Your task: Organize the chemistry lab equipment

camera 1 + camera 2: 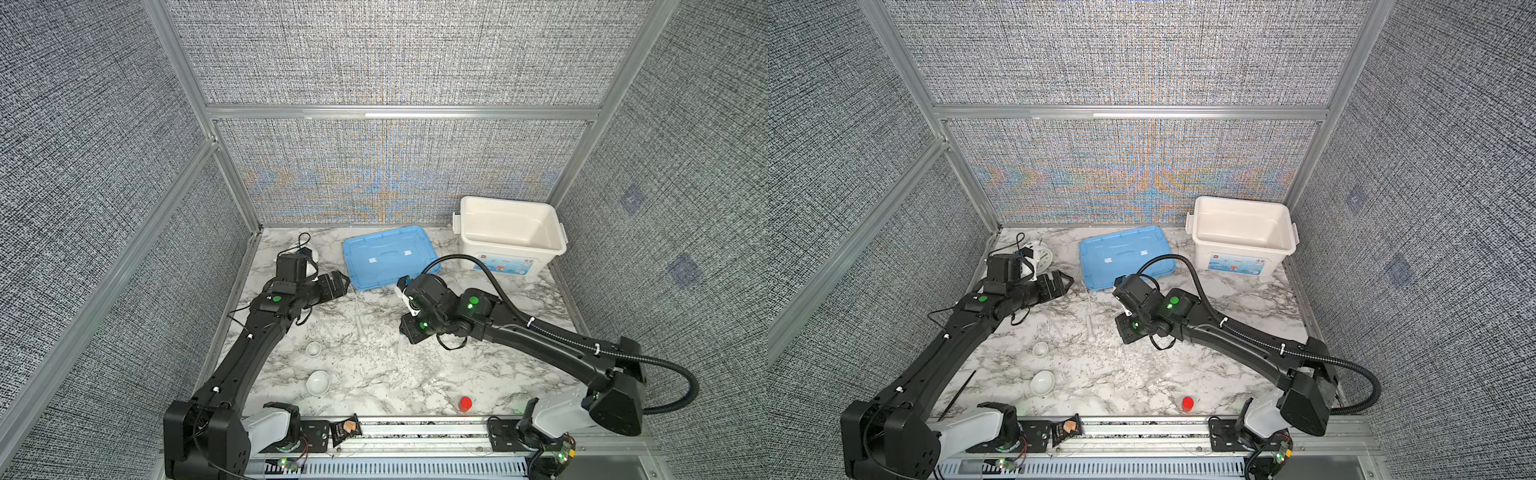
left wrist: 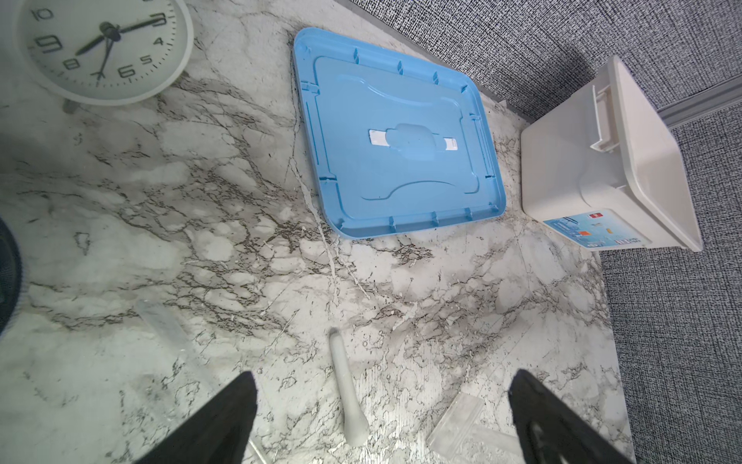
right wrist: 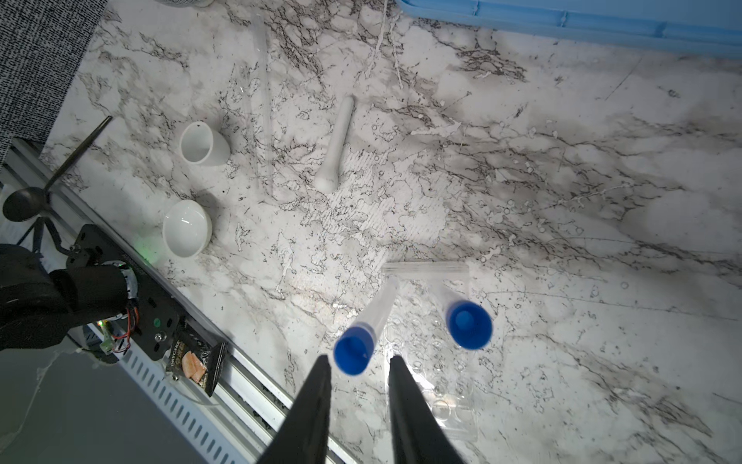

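Observation:
Two clear blue-capped tubes (image 3: 352,350) (image 3: 467,325) stand in a clear rack (image 3: 433,385). My right gripper (image 3: 360,357) points down over the nearer tube. Its fingers closely flank that blue cap, with a sliver of gap on one side, and a firm grip does not show. In both top views the wrist hides these fingers. A white pestle (image 1: 360,326) (image 3: 337,140) lies mid-table. Two white dishes (image 1: 313,349) (image 1: 318,382) sit to its front left. My left gripper (image 2: 383,373) (image 1: 338,280) hovers wide open and empty, with the pestle (image 2: 347,397) on the table below it.
A blue lid (image 1: 388,255) lies flat at the back. A white bin (image 1: 511,232) stands open at the back right. A white clock (image 1: 1038,257) sits behind the left wrist. A red-capped item (image 1: 465,403), a black snack packet (image 1: 345,430) and a black spoon (image 1: 959,395) lie near the front rail.

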Tool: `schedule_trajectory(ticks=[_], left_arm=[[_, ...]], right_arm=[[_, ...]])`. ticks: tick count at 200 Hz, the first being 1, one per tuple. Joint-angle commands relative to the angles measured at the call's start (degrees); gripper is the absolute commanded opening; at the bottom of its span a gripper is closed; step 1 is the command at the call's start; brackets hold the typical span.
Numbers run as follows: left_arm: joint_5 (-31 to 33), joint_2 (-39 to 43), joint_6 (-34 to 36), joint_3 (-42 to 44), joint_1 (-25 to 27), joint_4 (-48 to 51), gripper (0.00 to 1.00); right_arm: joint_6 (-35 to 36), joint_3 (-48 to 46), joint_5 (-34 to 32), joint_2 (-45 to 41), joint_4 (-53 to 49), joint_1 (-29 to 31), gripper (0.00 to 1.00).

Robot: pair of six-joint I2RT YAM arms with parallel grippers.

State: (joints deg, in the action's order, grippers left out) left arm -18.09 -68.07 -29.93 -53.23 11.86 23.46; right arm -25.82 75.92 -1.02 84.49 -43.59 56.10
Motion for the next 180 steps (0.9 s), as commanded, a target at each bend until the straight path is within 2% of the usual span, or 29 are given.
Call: schedule_trajectory(ticks=[1, 119, 180], left_arm=[[-0.4, 0.0, 0.3, 0.0, 0.0, -0.4, 0.99], [-0.5, 0.0, 0.3, -0.1, 0.0, -0.6, 0.99], [-0.8, -0.6, 0.4, -0.5, 0.0, -1.0, 0.99]], right_arm=[[-0.8, -0.1, -0.8, -0.2, -1.7, -0.2, 0.27], [-1.3, 2.3, -2.5, 1.2, -3.1, -0.6, 0.25], [-1.0, 3.3, 0.9, -0.9, 0.1, -0.6, 0.30]])
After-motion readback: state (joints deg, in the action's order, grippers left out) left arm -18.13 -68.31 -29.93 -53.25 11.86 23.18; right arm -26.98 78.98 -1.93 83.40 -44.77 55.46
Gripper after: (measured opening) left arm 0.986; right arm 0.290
